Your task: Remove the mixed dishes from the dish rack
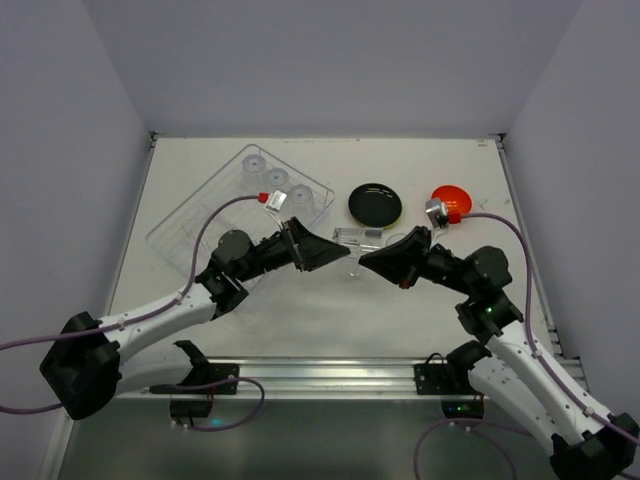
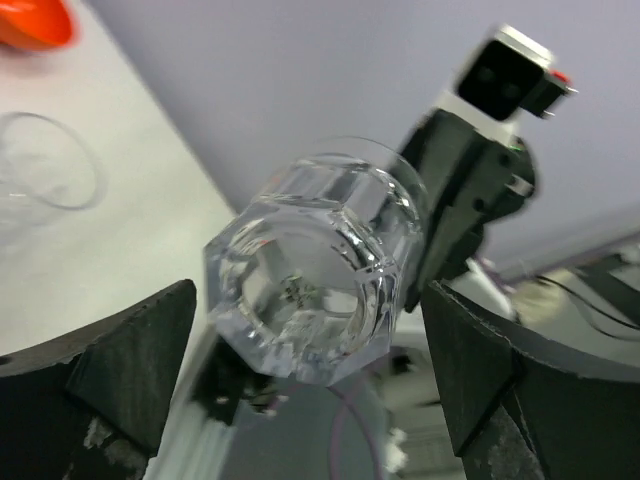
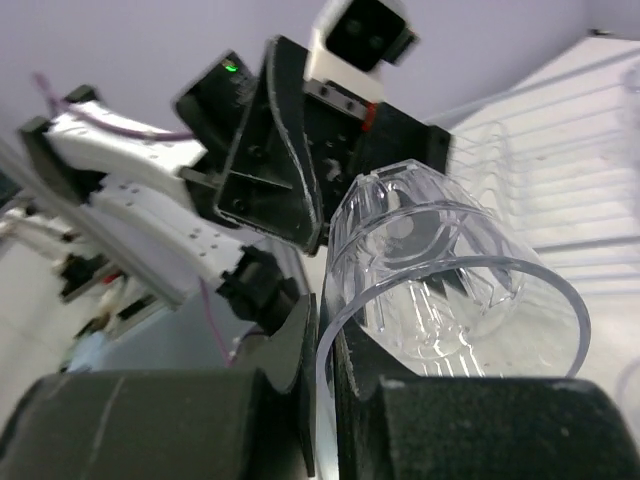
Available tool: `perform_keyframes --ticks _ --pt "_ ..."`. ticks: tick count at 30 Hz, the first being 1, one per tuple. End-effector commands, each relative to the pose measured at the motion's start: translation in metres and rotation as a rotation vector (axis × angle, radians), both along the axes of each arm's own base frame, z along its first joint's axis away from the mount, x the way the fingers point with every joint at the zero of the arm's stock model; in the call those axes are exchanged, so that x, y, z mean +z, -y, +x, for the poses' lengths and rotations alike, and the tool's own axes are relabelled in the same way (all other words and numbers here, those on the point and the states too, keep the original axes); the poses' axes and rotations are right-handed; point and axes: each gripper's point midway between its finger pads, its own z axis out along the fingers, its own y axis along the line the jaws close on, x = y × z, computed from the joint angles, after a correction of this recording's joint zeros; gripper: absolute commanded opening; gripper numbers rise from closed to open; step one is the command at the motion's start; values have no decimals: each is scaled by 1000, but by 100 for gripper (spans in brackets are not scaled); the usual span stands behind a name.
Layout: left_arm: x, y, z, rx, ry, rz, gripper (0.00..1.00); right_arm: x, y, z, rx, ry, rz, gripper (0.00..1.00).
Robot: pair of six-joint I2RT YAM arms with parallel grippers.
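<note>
A clear plastic cup (image 1: 357,240) hangs on its side between my two grippers above the table. My right gripper (image 1: 368,259) is shut on its rim; in the right wrist view the rim (image 3: 330,330) is pinched between the pads. My left gripper (image 1: 343,250) is open, its fingers (image 2: 120,370) either side of the cup's base (image 2: 320,275) without touching it. The wire dish rack (image 1: 190,225) at the back left holds three clear cups (image 1: 275,178). The black plate (image 1: 375,204) and the orange-red bowl (image 1: 452,196) sit on the table. The lime-green plate peeks out from under the black one.
Another clear cup (image 1: 399,240) stands on the table just behind my right gripper; the left wrist view also shows one (image 2: 45,170). The rack's wires show behind the held cup in the right wrist view (image 3: 570,190). White walls close in three sides.
</note>
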Motion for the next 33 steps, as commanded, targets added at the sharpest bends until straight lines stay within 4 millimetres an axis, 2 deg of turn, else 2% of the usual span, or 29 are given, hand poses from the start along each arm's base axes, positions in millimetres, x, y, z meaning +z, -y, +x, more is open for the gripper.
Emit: perform_keyframes --ticks 1,2,3,4,5,6,7,8,9,11,13,14,15,16,17,18,20,21,23,25,30,33 --pt "4 -21 35 237 93 233 100 1 23 23 -230 45 -66 0" --pt "12 -33 38 297 115 267 100 -15 31 24 -283 -15 -124 0" --pt "-11 -55 52 423 55 408 100 -11 47 40 -414 -4 -153 0" --pt "-15 -71 57 486 73 493 100 -19 58 46 -489 -37 -196 0" --pt "4 -88 57 557 95 505 100 -47 75 50 -574 -143 -302 0" --pt "-13 -118 62 669 53 634 100 -43 105 66 -768 -170 -337 0" --pt "-7 -135 58 713 78 667 100 -50 123 70 -860 -208 -389 0" --pt "-2 -148 57 751 88 695 100 -69 141 68 -935 -273 -479 0" --pt "-11 -165 53 789 75 774 100 -68 162 74 -1052 -290 -525 0" --pt "-10 -181 47 801 115 844 100 -83 186 74 -1145 -362 -638 0" --pt "-25 -196 42 794 124 973 100 -92 198 83 -1178 -419 -730 0" --pt "-30 -201 41 795 125 1012 100 -101 213 86 -1213 -479 -767 0" --pt "-43 -211 41 811 116 1077 100 -103 219 90 -1215 -503 -799 0" --pt "-49 -215 41 820 114 1105 100 -118 224 96 -1211 -565 -864 0" --pt "-55 -219 40 827 113 1124 100 -124 238 99 -1251 -612 -890 0" --pt "-59 -220 41 836 114 1128 100 -126 243 103 -1262 -628 -911 0" --pt "-77 -222 39 829 111 1145 100 -143 251 112 -1253 -699 -969 0" --pt "-77 -219 40 825 118 1125 100 -144 250 118 -1243 -709 -982 0" --pt "-71 -218 40 821 140 1118 100 -163 246 127 -1183 -775 -1040 0" --pt "-72 -221 41 833 155 1126 100 -176 246 127 -1169 -816 -1073 0" --pt "-72 -223 39 835 160 1115 100 -194 227 141 -1082 -828 -1020 0" --pt "-70 -223 38 836 164 1104 100 -205 224 149 -1057 -860 -1032 0"
